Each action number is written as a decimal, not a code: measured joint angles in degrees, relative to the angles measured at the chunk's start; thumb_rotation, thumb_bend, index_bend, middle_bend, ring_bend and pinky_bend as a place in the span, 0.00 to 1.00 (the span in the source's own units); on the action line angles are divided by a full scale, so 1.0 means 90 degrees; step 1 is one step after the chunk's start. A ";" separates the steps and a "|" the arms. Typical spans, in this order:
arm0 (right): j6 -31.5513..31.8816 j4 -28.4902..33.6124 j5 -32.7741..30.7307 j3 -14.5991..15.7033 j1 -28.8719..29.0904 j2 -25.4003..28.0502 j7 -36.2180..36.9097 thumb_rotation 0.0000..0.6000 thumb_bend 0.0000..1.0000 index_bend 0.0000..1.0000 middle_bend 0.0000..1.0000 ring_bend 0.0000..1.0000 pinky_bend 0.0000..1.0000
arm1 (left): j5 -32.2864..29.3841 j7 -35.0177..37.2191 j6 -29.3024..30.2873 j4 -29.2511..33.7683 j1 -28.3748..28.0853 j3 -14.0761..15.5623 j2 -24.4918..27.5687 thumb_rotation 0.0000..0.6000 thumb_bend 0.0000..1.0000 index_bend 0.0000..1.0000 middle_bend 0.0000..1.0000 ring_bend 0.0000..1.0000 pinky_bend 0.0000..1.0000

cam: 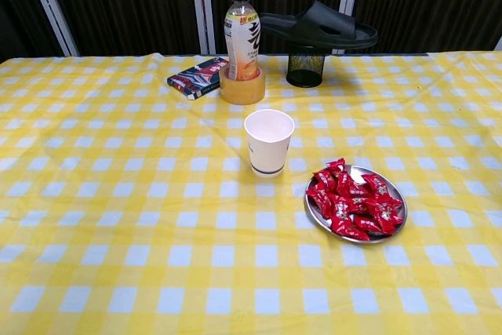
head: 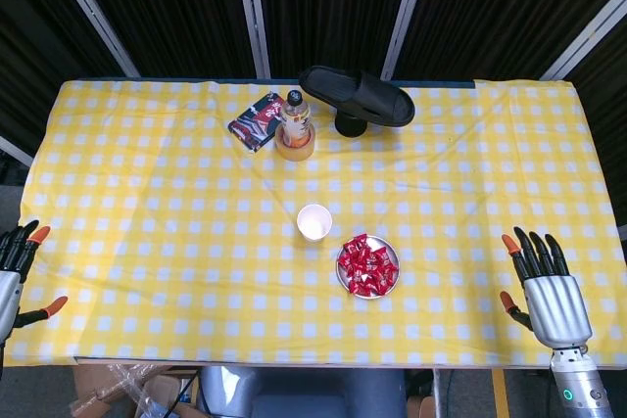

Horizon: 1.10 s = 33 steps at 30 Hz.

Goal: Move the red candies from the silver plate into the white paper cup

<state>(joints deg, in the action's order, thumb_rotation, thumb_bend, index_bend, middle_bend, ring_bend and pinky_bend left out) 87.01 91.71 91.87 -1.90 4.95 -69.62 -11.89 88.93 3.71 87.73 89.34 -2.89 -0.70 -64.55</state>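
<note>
Several red candies (head: 368,265) (cam: 351,201) lie heaped on a silver plate (head: 343,275) (cam: 398,227) near the table's middle front. Just left of and behind the plate stands the white paper cup (head: 313,222) (cam: 269,142), upright and with nothing visible inside. My right hand (head: 545,286) hovers at the table's front right edge, fingers spread, holding nothing. At the far left edge my left hand (head: 18,271) is only partly in frame, fingers apart, holding nothing. Both hands are far from the plate and absent from the chest view.
At the back stand a drink bottle (head: 295,116) (cam: 241,35) inside a tape roll (head: 294,141) (cam: 241,85), a dark snack packet (head: 259,120) (cam: 197,77), and a black slipper (head: 357,95) (cam: 318,27) on a mesh pen cup (cam: 305,67). A yellow checked cloth (head: 147,232) covers the table.
</note>
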 measured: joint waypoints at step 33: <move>-0.0624 0.1283 0.0250 -0.0039 0.0433 0.0153 -0.0527 1.00 0.34 0.00 0.03 0.79 0.92 | -0.0046 0.0049 -0.0135 0.0149 -0.0028 0.0035 0.0065 1.00 0.02 0.00 0.00 0.00 0.00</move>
<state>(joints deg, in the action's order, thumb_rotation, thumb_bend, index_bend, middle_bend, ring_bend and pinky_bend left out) 81.39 103.26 94.12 -2.25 8.86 -68.25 -16.63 88.52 4.15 86.52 90.68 -3.14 -0.39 -63.96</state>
